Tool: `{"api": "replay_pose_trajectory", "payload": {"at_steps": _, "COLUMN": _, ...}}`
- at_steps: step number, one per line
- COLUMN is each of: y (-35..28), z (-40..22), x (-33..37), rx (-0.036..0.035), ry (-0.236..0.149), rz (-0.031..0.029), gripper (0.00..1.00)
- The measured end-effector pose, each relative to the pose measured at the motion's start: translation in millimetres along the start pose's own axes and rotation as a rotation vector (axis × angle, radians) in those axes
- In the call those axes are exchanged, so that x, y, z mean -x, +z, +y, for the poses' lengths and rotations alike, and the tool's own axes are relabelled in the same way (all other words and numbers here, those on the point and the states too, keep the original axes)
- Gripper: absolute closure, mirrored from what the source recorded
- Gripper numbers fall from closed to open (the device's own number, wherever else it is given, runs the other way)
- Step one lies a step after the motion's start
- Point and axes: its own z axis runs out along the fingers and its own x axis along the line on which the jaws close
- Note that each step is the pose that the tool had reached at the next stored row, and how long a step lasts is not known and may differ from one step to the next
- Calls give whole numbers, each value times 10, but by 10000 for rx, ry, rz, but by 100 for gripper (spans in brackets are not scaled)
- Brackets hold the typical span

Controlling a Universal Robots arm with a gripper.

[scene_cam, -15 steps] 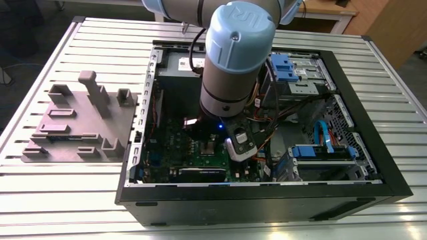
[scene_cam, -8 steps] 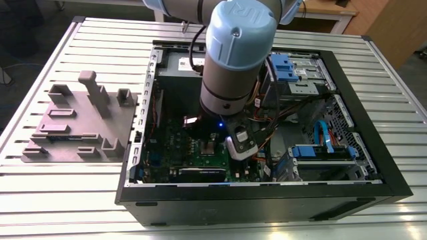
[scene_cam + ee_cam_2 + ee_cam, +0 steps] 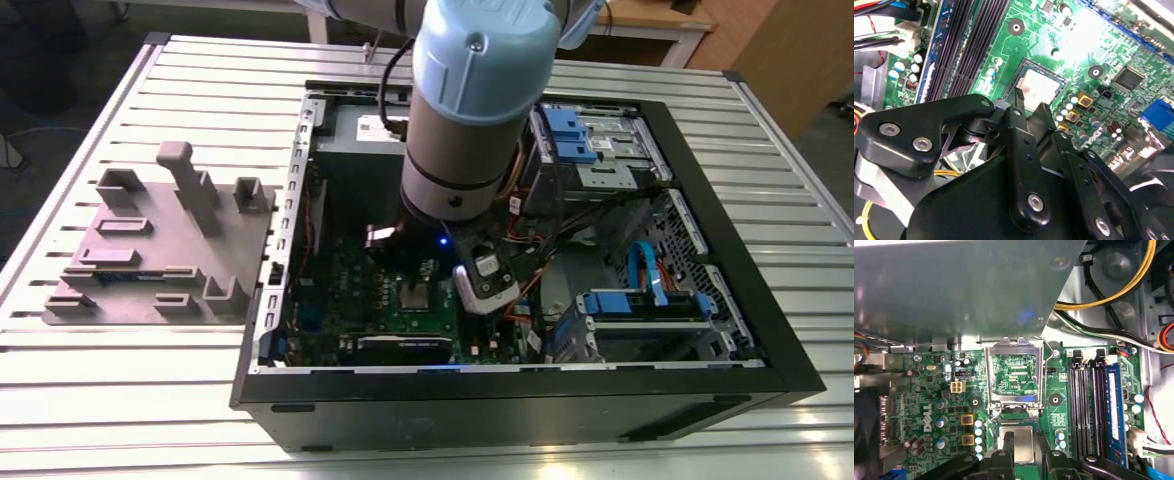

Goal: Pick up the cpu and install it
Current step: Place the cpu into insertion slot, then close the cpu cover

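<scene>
Closest in the second wrist view, the gripper (image 3: 1033, 107) is seen with its black fingers (image 3: 1017, 116) set slightly apart, a narrow gap being left between the tips; nothing is clamped. Just beyond the tips the cpu (image 3: 1043, 84) is found lying flat in its socket on the green motherboard (image 3: 1114, 45); whether it is touched by the tips cannot be told. It is judged to be light, rigid and thin, with a smooth metal top that would slip under a loose grip and an underside likely to be delicate. Hold would best be taken on two opposite edges, with the chip kept level. In the first wrist view the socket's load frame (image 3: 988, 372) is seen standing raised past the cpu (image 3: 1023, 447), with the memory slots (image 3: 1089, 400) to one side. In the exterior view the arm (image 3: 467, 110) is held nearly upright, reaching straight down into the open computer case (image 3: 534, 400), which rests on the slatted table (image 3: 120, 400).
</scene>
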Motion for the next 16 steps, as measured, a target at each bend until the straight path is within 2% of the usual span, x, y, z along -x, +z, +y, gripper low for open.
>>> {"api": "replay_pose_trajectory", "payload": {"at_steps": 6, "y": -93, "z": 7, "x": -3, "rx": -3, "ry": 0, "rz": 5, "gripper": 71}}
{"api": "replay_pose_trajectory", "payload": {"at_steps": 9, "y": -125, "z": 10, "x": -5, "rx": -17, "ry": 1, "rz": 8, "gripper": 89}}
{"api": "replay_pose_trajectory", "payload": {"at_steps": 16, "y": -151, "z": 12, "x": -6, "rx": -19, "ry": 2, "rz": 23, "gripper": 89}}
